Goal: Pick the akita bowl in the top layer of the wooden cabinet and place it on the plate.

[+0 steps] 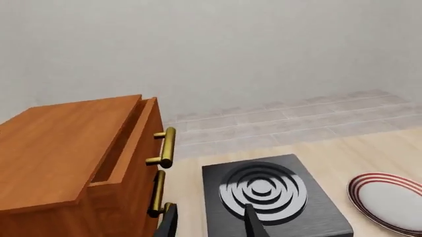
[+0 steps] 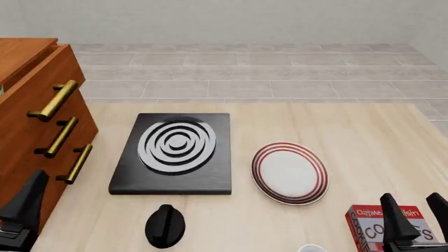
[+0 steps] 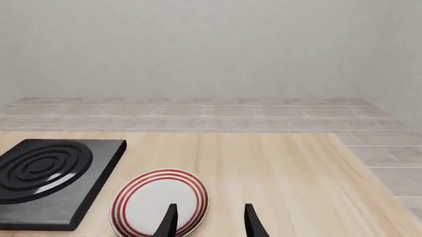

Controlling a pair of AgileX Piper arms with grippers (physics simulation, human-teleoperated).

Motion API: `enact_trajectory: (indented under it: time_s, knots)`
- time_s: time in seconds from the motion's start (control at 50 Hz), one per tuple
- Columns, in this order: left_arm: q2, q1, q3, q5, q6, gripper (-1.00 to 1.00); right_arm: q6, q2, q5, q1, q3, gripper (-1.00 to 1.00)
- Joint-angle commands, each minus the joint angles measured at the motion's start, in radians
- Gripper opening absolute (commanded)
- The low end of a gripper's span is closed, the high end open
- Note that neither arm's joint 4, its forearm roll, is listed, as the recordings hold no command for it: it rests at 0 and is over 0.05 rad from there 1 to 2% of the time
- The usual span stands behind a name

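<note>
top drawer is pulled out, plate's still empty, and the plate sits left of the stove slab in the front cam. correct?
Not quite. In the front view the plate sits right of the stove slab, not left. The rest holds: the top layer is pulled out in the left wrist view, and the plate is empty.

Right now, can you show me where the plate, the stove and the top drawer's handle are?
plate (image 2: 290, 172): front view, on its white middle.
stove slab (image 2: 140, 178): front view, on its bare black corner.
top drawer handle (image 2: 54, 100): front view, on the brass bar.

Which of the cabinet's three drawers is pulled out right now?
The top layer: it juts forward past the wooden cabinet top; the two lower drawers sit flush.
</note>
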Motion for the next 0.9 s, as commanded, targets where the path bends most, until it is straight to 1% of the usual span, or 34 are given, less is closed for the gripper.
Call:
enact_trajectory:
  time_s: [0.02,0.04,0.1,0.12,0.14,0.18,0.2,0.24,0.34,0.36,0.42,0.54,0.58,0.64,0.7,0.74,0.76,0.78,0.88,0.9]
  knots:
    - [0.053,-0.016,-0.099,0.04,0.007,1.0,0.002,0.012,-0.011,0.001,0.001,1.0]
    - [0.065,-0.017,-0.108,0.044,-0.011,1.0,0.002,0.013,-0.012,0.001,0.001,1.0]
    - [0.089,-0.015,-0.128,0.048,-0.018,1.0,0.003,0.01,-0.009,0.001,0.0,1.0]
    - [0.103,-0.016,-0.138,0.053,-0.032,1.0,0.003,0.009,-0.008,0.001,0.0,1.0]
    - [0.122,-0.015,-0.151,0.06,-0.079,1.0,0.003,0.006,-0.006,0.001,0.0,1.0]
    - [0.131,-0.014,-0.164,0.066,-0.084,1.0,0.003,0.004,-0.004,0.002,0.0,1.0]
    - [0.122,-0.024,-0.187,0.078,-0.033,1.0,0.003,0.01,-0.01,0.002,0.001,1.0]
    - [0.137,-0.027,-0.207,0.088,-0.045,1.0,0.005,0.013,-0.013,0.002,0.001,1.0]
    - [0.163,-0.034,-0.25,0.101,-0.044,1.0,0.006,0.002,-0.002,0.002,0.001,1.0]
    - [0.173,-0.035,-0.271,0.11,-0.047,1.0,0.006,0.003,-0.002,0.002,0.001,1.0]
    - [0.175,-0.035,-0.286,0.12,-0.033,1.0,0.006,-0.004,0.005,0.001,0.0,1.0]
    - [0.204,-0.032,-0.329,0.136,-0.037,1.0,0.006,0.004,-0.003,0.002,0.001,1.0]
    - [0.236,-0.026,-0.349,0.146,-0.047,1.0,0.008,0.007,-0.005,0.003,0.001,1.0]
    - [0.262,-0.04,-0.396,0.165,-0.011,1.0,0.009,0.025,-0.022,0.005,0.001,1.0]
    - [0.281,-0.04,-0.419,0.171,-0.01,1.0,0.01,0.027,-0.024,0.007,0.001,1.0]
    - [0.299,-0.04,-0.43,0.173,0.011,1.0,0.01,0.032,-0.028,0.007,0.001,1.0]
    - [0.307,-0.039,-0.441,0.177,0.002,1.0,0.01,0.033,-0.029,0.008,0.001,1.0]
    - [0.327,-0.035,-0.448,0.181,0.024,1.0,0.01,0.031,-0.027,0.007,0.001,1.0]
    - [0.37,-0.035,-0.484,0.18,0.04,1.0,0.012,0.016,-0.011,0.007,0.0,1.0]
    - [0.381,-0.031,-0.5,0.178,0.055,1.0,0.013,0.015,-0.01,0.006,0.0,1.0]
